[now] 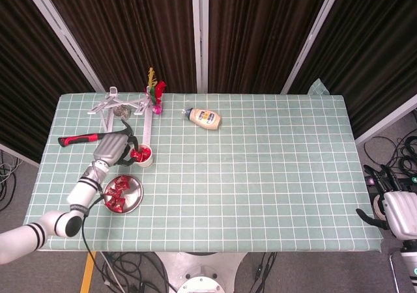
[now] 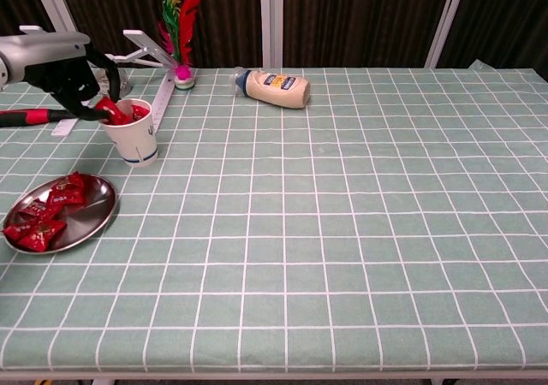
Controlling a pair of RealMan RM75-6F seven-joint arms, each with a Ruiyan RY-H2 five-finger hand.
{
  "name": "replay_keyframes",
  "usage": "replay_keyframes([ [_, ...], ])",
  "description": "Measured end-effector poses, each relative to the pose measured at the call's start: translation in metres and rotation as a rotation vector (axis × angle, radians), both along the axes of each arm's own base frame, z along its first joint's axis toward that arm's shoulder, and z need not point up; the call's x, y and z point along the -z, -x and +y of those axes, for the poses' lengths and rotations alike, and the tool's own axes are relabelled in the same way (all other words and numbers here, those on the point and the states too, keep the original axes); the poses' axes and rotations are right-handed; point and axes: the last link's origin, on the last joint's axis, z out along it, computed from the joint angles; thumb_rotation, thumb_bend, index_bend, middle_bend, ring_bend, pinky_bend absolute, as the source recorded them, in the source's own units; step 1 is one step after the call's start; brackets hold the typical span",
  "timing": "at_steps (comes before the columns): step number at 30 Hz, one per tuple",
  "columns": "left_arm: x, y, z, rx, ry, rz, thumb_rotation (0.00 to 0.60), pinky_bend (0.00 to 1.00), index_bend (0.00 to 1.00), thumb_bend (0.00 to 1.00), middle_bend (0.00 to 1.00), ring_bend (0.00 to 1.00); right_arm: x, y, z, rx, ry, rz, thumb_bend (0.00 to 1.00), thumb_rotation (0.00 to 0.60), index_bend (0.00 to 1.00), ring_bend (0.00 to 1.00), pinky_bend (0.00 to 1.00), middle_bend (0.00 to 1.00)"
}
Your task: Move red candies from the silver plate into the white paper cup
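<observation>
Red wrapped candies (image 2: pixel 44 212) remain in a pile on round silver metal plate (image 2: pixel 96 210), below and just nearside of left hand (image 2: pixel 70 75). 1 red candy (image 2: pixel 110 108) is pinched in left hand's fingertips, at rim of white paper cup (image 2: pixel 134 141), directly under the hand; more red shows inside cup. Right hand (image 1: pixel 396 213) hangs off table edge, well apart, holding nothing; finger pose can't be made out. Step in hand, by my reading: drop-off over cup. Next move calls for letting go with candy fully inside rim, w/o tipping cup, then return to plate.
</observation>
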Motion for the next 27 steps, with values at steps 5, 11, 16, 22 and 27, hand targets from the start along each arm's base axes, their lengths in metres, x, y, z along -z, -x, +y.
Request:
replay_keyframes([
  [5, -0.002, 0.001, -0.003, -0.001, -0.006, -0.009, 0.6, 1.0, 0.36, 0.36, 0.93, 0.98, 0.0, -0.001, 0.0, -0.004, 0.0, -0.001, 0.1, 0.6, 0.08, 0.03, 0.25, 0.18],
  [11, -0.016, 0.014, -0.013, -0.019, -0.066, -0.048, 0.6, 1.0, 0.35, 0.33, 0.93, 0.98, 0.0, -0.002, 0.0, -0.008, -0.001, 0.001, 0.1, 0.6, 0.08, 0.03, 0.25, 0.18],
  [16, -0.029, 0.04, -0.041, -0.051, -0.104, -0.052, 0.6, 1.0, 0.39, 0.29, 0.93, 0.98, 0.001, -0.003, 0.0, -0.013, -0.004, -0.001, 0.1, 0.6, 0.08, 0.03, 0.25, 0.18],
  [22, -0.032, 0.059, -0.073, -0.062, -0.104, -0.03, 0.6, 1.0, 0.43, 0.28, 0.93, 0.97, 0.002, -0.005, 0.0, -0.023, -0.007, 0.0, 0.1, 0.6, 0.08, 0.03, 0.25, 0.18],
  [27, -0.047, 0.07, -0.088, -0.069, -0.2, -0.01, 0.6, 0.9, 0.42, 0.28, 0.75, 0.72, -0.002, -0.004, 0.003, -0.019, 0.007, 0.01, 0.1, 0.6, 0.08, 0.03, 0.24, 0.18],
])
